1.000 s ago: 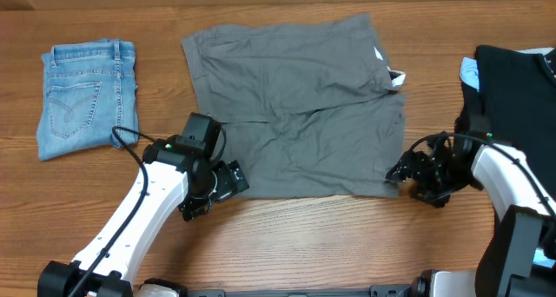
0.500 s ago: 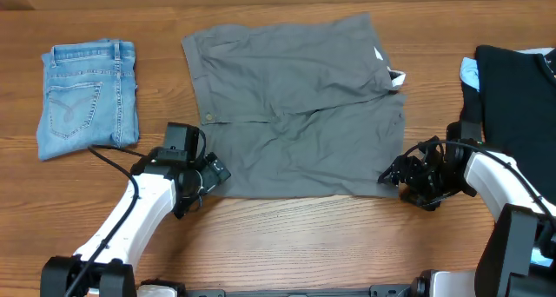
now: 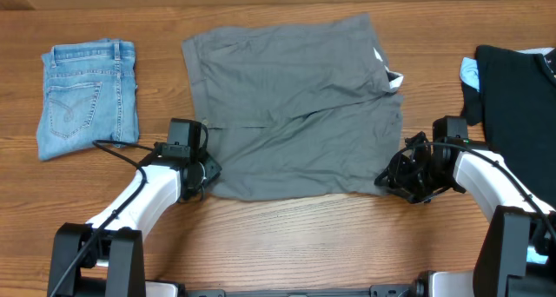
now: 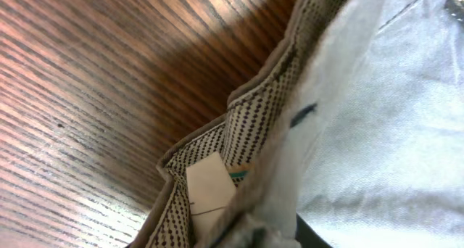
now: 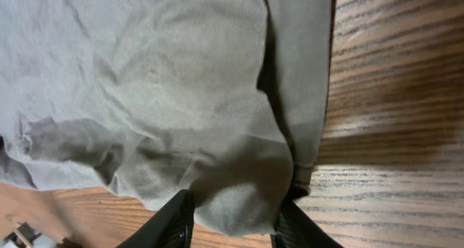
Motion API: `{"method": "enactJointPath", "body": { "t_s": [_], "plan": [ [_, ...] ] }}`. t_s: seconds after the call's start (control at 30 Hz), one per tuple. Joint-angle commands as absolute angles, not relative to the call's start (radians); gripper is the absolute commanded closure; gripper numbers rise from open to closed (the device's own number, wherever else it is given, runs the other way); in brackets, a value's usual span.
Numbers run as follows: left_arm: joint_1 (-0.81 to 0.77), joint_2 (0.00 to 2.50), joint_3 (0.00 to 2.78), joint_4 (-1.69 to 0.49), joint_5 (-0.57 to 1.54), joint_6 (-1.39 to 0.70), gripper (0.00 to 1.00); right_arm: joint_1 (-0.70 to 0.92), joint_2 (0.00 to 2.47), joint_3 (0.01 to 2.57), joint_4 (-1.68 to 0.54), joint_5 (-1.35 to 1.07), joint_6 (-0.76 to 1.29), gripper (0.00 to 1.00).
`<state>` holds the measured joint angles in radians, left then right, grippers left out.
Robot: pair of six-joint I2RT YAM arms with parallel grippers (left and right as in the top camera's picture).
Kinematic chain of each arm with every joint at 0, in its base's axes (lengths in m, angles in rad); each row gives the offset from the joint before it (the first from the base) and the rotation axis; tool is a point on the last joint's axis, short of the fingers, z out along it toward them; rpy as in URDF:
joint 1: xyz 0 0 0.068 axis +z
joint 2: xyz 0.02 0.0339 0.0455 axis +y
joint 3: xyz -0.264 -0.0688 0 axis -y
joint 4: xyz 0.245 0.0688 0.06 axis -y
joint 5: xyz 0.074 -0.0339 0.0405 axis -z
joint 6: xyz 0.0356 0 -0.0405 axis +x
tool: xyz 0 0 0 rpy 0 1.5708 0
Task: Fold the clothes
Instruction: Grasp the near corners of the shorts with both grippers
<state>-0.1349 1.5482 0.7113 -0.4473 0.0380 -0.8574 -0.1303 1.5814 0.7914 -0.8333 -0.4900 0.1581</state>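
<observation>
Low on the left, the left arm [image 3: 137, 194] stretches over the desk [image 3: 304, 236], white forearm slanting up and inward, wrist bent down, the left tool [image 3: 205, 170] right at the surface. Its jaws are partly open and closing. Over on the right, the right arm [image 3: 497, 172] curls in, forearm pointing inward, the right tool [image 3: 388, 177] down low. Its two black fingers [image 5: 176, 220] are closing around a bulging fold of the grey shorts [image 5: 181, 81].
</observation>
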Motion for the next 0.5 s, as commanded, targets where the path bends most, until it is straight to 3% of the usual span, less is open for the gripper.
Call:
{"method": "enactJointPath", "body": {
  "t_s": [0.0, 0.07, 0.13, 0.27, 0.47],
  "plan": [
    [-0.131, 1.573, 0.691, -0.582, 0.045, -0.841, 0.75, -0.128, 1.572, 0.786, -0.816, -0.495, 0.158, 0.7],
    [-0.131, 1.573, 0.691, -0.625, 0.044, -0.815, 0.63, -0.128, 1.572, 0.786, -0.813, -0.495, 0.158, 0.68],
    [-0.131, 1.573, 0.691, -0.632, 0.044, -0.781, 0.39, -0.128, 1.572, 0.786, -0.838, -0.477, 0.158, 0.62],
    [-0.131, 1.573, 0.691, -0.632, 0.044, -0.781, 0.33, -0.128, 1.572, 0.784, -0.866, -0.331, 0.241, 0.57],
    [-0.131, 1.573, 0.691, -0.666, 0.044, -0.781, 0.31, -0.128, 1.572, 0.709, -0.754, -0.422, 0.263, 0.58]
  ]
}}
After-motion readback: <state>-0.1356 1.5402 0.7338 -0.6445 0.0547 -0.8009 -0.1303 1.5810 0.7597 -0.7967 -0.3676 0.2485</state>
